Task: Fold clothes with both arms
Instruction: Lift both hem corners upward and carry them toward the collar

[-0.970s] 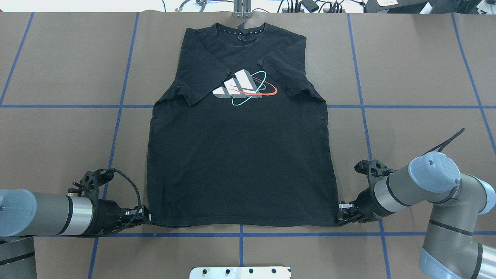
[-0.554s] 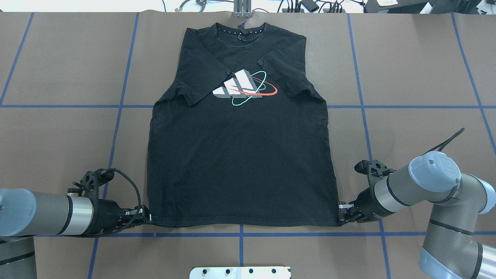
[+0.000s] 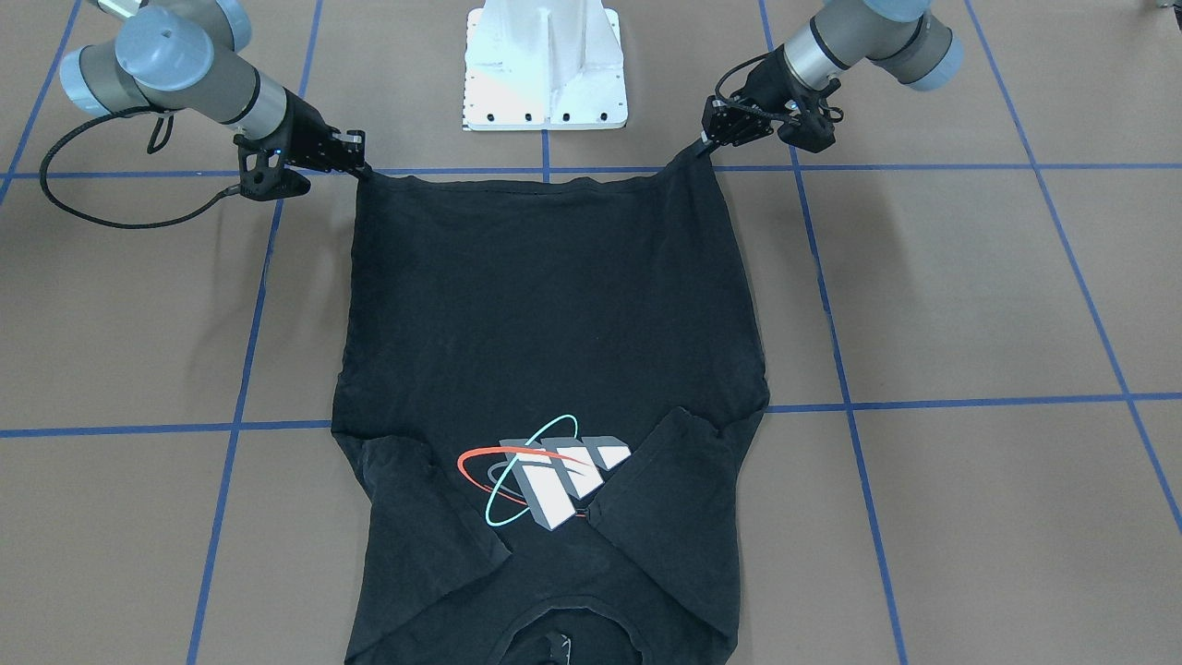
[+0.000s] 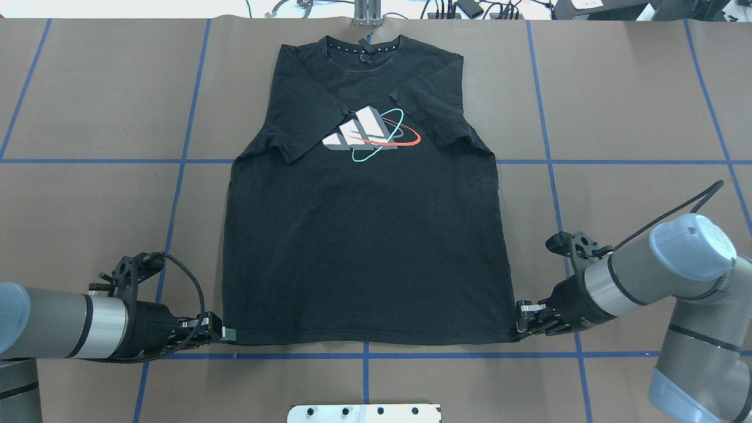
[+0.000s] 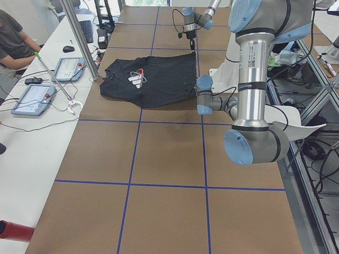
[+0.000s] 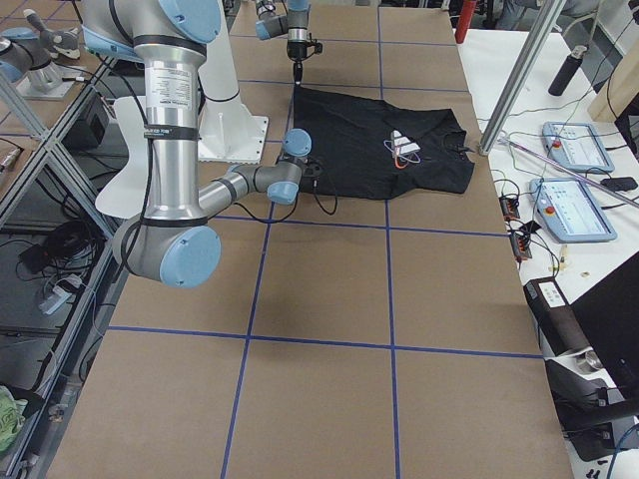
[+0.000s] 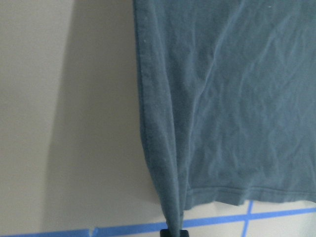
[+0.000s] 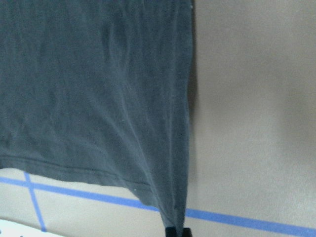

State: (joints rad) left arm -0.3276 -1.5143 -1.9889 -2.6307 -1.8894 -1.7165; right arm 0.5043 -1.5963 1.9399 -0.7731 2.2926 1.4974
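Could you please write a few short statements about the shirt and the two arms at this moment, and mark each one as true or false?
1. Both sleeves of the T-shirt are folded inward onto the chest. True.
2. The collar lies nearest the robot's base. False: the hem is nearest, and the collar is at the far side.
3. The left end effector and the right end effector each pinch one hem corner. True.
4. The T-shirt lies print side down. False: the print faces up.
5. The T-shirt's body is folded in half. False: it lies at full length.
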